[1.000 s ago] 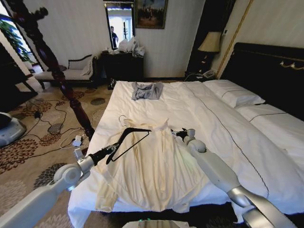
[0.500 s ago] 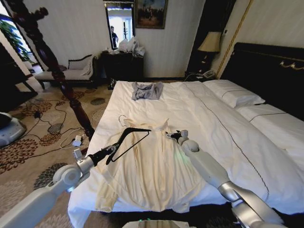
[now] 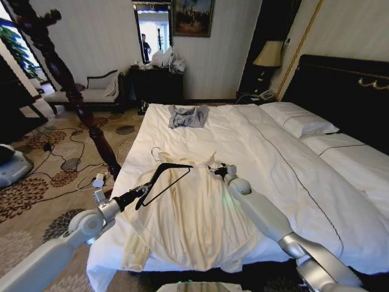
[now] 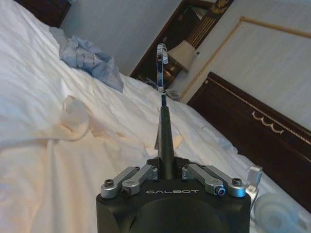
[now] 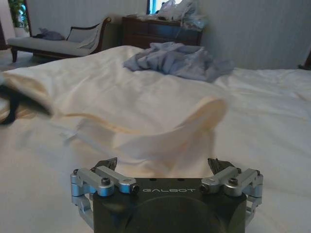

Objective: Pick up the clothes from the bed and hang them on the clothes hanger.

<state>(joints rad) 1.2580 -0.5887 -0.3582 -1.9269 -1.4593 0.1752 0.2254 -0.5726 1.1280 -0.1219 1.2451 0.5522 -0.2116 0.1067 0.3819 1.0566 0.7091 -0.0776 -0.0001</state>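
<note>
The pale cream clothes (image 3: 194, 219) lie spread flat on the white bed (image 3: 285, 176), collar toward the far end. My left gripper (image 3: 141, 193) is shut on the black clothes hanger (image 3: 165, 177) and holds it tilted over the garment's left shoulder. In the left wrist view the hanger (image 4: 164, 131) rises from the gripper (image 4: 167, 172), ending in its wire hook (image 4: 161, 60). My right gripper (image 3: 216, 170) sits low at the collar. In the right wrist view it (image 5: 163, 167) is open, with a raised fold of the cream cloth (image 5: 160, 141) between its spread fingers.
A small grey garment (image 3: 187, 115) lies near the bed's far end. White pillows (image 3: 299, 123) and the black headboard (image 3: 340, 91) are at right. A dark wooden bedpost (image 3: 67, 79) stands at left, with cables on the carpet (image 3: 73, 170). A dresser (image 3: 158, 82) and lamp (image 3: 269, 55) stand behind.
My right gripper has shifted slightly to the left, staying at the garment's collar. The left arm and hanger have stayed put.
</note>
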